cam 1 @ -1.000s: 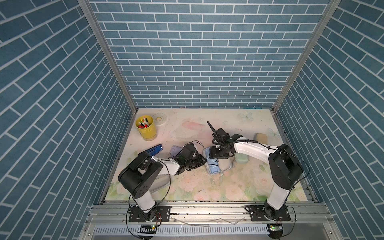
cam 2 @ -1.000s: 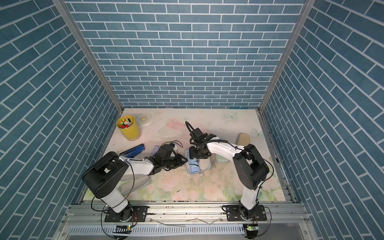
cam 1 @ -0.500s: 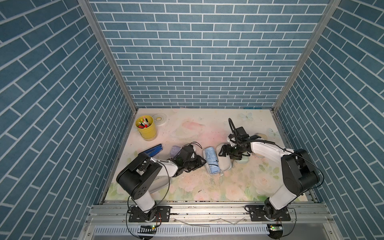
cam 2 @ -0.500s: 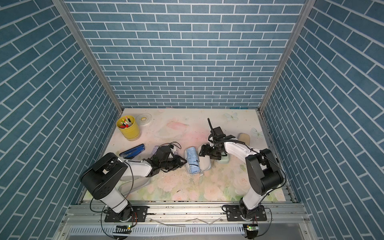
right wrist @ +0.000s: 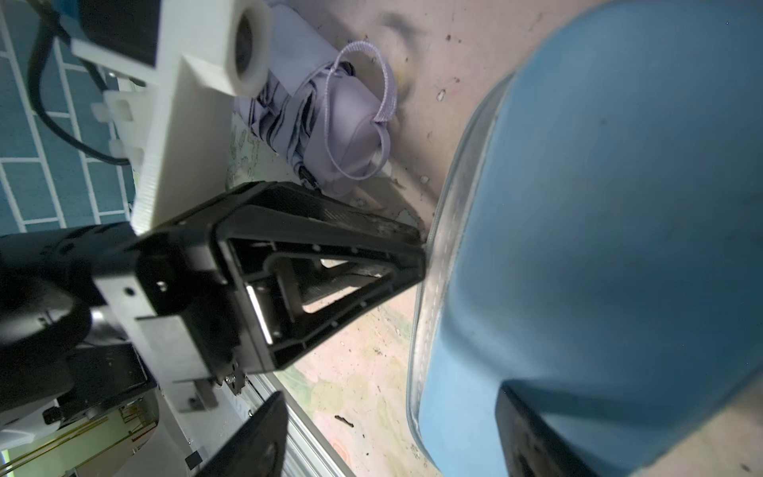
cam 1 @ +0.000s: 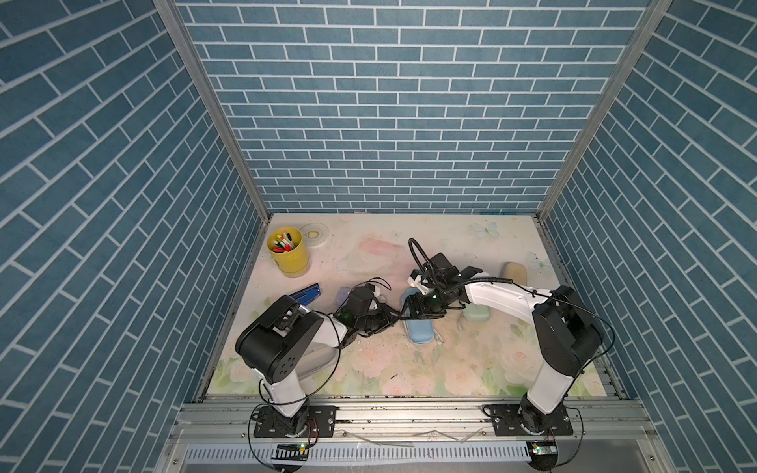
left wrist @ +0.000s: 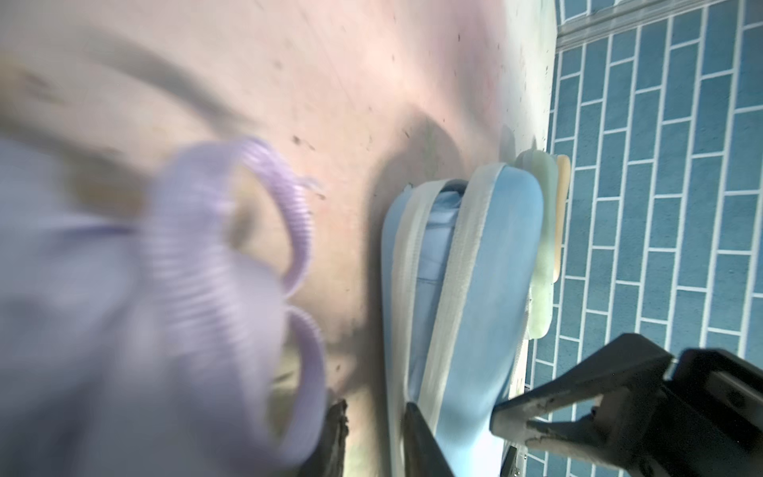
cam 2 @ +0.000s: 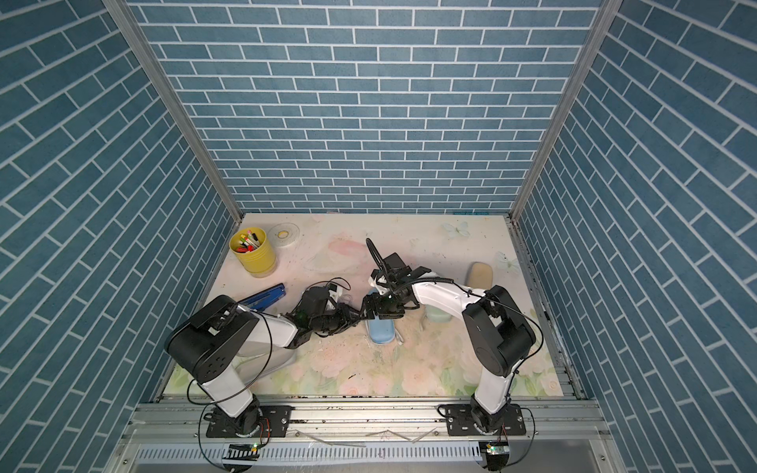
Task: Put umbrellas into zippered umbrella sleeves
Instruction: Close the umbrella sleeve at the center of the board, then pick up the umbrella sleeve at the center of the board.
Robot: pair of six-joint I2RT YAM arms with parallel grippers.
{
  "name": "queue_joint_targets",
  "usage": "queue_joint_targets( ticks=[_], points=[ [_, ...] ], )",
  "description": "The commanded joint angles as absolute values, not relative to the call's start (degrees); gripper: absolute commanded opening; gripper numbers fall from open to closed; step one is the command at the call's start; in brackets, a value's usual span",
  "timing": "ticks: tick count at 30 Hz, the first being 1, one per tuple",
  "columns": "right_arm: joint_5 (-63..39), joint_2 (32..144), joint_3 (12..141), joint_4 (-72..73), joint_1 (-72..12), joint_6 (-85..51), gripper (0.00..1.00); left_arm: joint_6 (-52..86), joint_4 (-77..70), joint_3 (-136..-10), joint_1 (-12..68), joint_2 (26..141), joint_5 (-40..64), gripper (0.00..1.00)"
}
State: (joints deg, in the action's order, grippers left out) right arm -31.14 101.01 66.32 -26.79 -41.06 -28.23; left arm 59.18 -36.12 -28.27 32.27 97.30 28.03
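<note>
The blue sleeve (cam 1: pixel 422 332) (cam 2: pixel 381 332) lies in the middle of the table, its lid ajar in the left wrist view (left wrist: pixel 491 264), with the light blue umbrella (left wrist: pixel 438 231) inside. My left gripper (cam 1: pixel 395 317) (left wrist: pixel 377 442) is narrowly open, one fingertip (left wrist: pixel 421 446) against the sleeve's white zip edge. My right gripper (cam 1: pixel 417 312) (right wrist: pixel 392 437) is wide open over the sleeve's (right wrist: pixel 598 231) near-left side. The lilac umbrella (cam 1: pixel 342 295) (right wrist: pixel 330 119) lies just left of the left gripper. A mint sleeve (cam 1: pixel 476 314) and a beige sleeve (cam 1: pixel 514 271) lie shut to the right.
A yellow cup of pens (cam 1: pixel 286 253) and a tape roll (cam 1: pixel 314 235) stand at the back left. A dark blue stapler (cam 1: pixel 307 294) lies by the left arm. Blue brick walls close in three sides, with a metal rail along the front.
My right gripper, half a second ago out by the mint sleeve, has swung back left over the blue sleeve. My left gripper has stayed at the sleeve's edge and narrowed.
</note>
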Motion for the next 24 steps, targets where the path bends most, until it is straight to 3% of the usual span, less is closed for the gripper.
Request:
queue_joint_targets(
  ticks=[1, 5, 9, 13, 16, 18, 21, 24],
  points=[
    [-30.42, 101.96, 63.55, -26.78, -39.84, -27.77, 0.64, 57.56, -34.97, -26.31, 31.03, 94.41, 28.91, 0.36],
    [-35.0, 101.78, 61.99, -22.07, -38.9, -31.07, 0.3, 56.86, -33.7, -28.28, 33.57, 94.14, 28.52, 0.59],
    [-38.28, 99.32, 61.66, -21.62, -37.01, -31.45, 0.14, 54.77, -29.97, -32.27, 36.03, 97.75, 27.16, 0.64],
    [-39.53, 95.09, 60.78, -24.56, -32.04, -30.18, 0.19, 54.57, -29.93, -34.07, 36.43, 100.63, 27.47, 0.63],
    [-38.08, 96.69, 59.75, -27.03, -26.68, -28.36, 0.4, 53.78, -28.19, -34.45, 36.39, 99.48, 27.15, 0.62],
    [-38.6, 98.95, 60.34, -26.02, -25.44, -27.64, 0.49, 53.44, -27.58, -34.11, 36.4, 98.63, 27.02, 0.62],
    [-39.99, 102.79, 61.82, -23.9, -25.23, -27.69, 0.49, 54.64, -30.24, -33.09, 36.44, 98.54, 28.48, 0.64],
    [-41.27, 104.76, 61.06, -21.32, -25.42, -28.75, 0.37, 55.96, -34.12, -32.94, 36.49, 99.47, 30.44, 0.65]
  ],
)
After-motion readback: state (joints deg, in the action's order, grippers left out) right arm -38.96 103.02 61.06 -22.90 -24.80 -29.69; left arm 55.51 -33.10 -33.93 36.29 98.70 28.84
